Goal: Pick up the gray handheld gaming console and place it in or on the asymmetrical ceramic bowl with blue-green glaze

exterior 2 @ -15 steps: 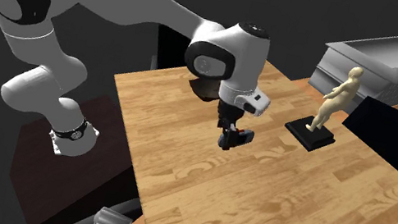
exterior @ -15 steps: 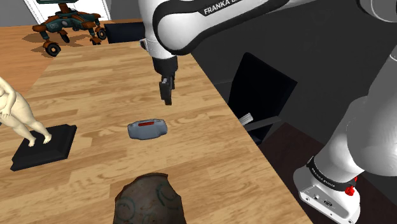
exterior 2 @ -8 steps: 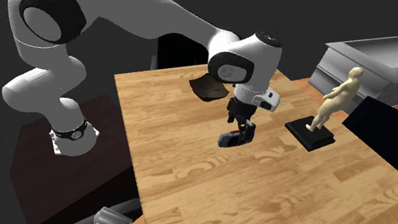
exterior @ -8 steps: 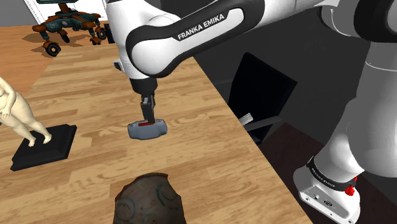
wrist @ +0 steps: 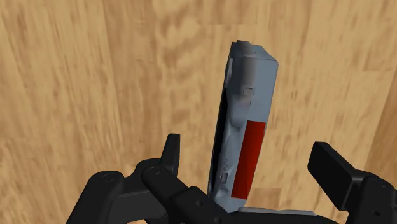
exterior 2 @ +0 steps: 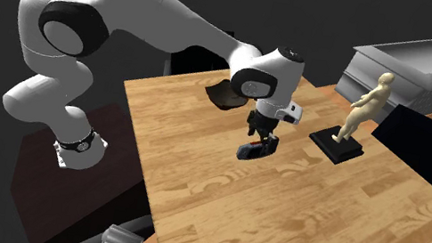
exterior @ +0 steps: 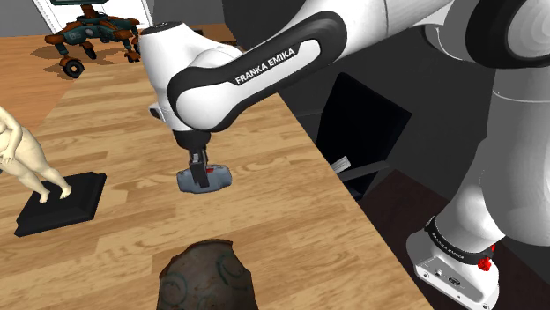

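even, diffuse light covers the wooden table; the white arm carries soft highlights; one flank of the console is shaded; surroundings are dim

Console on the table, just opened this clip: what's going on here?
The white arm holds its gripper low over the grey console, which stands on its long edge on the wooden table. In the wrist view the fingers stand apart on either side of the console without touching it, so it is not yet gripped. The dark bowl sits apart from it, at the shoulder view's bottom edge.
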You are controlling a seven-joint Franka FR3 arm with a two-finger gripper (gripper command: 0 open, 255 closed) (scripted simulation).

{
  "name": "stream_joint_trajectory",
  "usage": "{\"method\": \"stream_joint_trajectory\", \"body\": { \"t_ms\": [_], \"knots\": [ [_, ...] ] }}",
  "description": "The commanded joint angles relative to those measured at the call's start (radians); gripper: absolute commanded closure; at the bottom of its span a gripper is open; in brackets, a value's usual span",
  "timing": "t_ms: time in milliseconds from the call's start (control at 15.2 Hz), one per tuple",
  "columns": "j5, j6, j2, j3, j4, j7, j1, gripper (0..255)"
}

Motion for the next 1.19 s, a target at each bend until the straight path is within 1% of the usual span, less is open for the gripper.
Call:
{"method": "stream_joint_trajectory", "body": {
  "t_ms": [0,528,594,1122],
  "knots": [
    [-0.006,0.028,0.015,-0.003,-0.013,0.003,0.001,0],
    [-0.006,0.028,0.015,-0.003,-0.013,0.003,0.001,0],
    [-0.006,0.028,0.015,-0.003,-0.013,0.003,0.001,255],
    [-0.006,0.028,0.015,-0.003,-0.014,0.003,0.001,255]
  ]
}}
